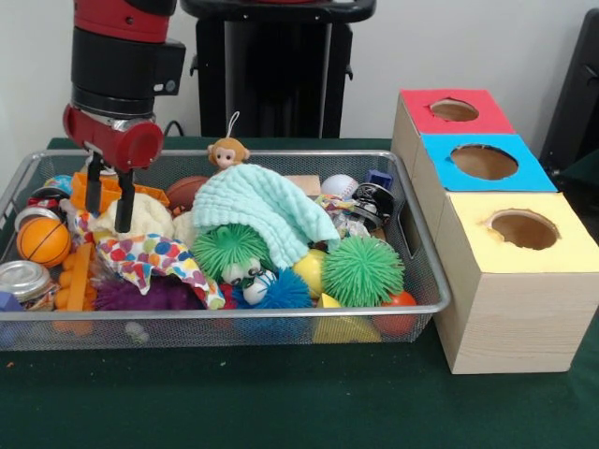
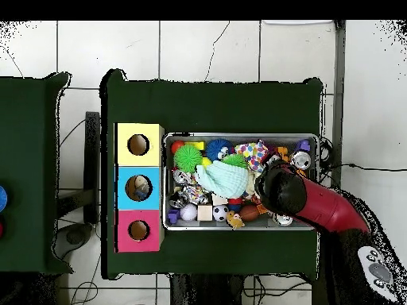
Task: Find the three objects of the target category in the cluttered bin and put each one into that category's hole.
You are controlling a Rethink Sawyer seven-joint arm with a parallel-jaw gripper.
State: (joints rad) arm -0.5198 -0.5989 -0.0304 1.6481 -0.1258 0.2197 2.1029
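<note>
Red robot gripper (image 1: 110, 196) hangs inside the wire bin (image 1: 426, 271), fingers apart and empty, apparently searching; three holed boxes (image 1: 496, 224) wait beside it.

Front view. Wire bin (image 1: 426, 304) sits on the table (image 1: 281, 402), left of the three-hole box (image 1: 505, 318) — the two just beside each other. Box holes run in a row front to back.

In the bin: folded cloth (image 1: 267, 206) lies over the middle pile, monkey toy (image 1: 227, 152) behind it at the far rim. Two spiky balls (image 1: 360, 269) in front of the cloth. Basketball (image 1: 43, 240) at the left end, jar (image 1: 25, 281) in front of it. Patterned cloth (image 1: 150, 257) lies between basketball and spiky balls. Gripper (image 1: 109, 201) hangs over the bin's left end.
</note>
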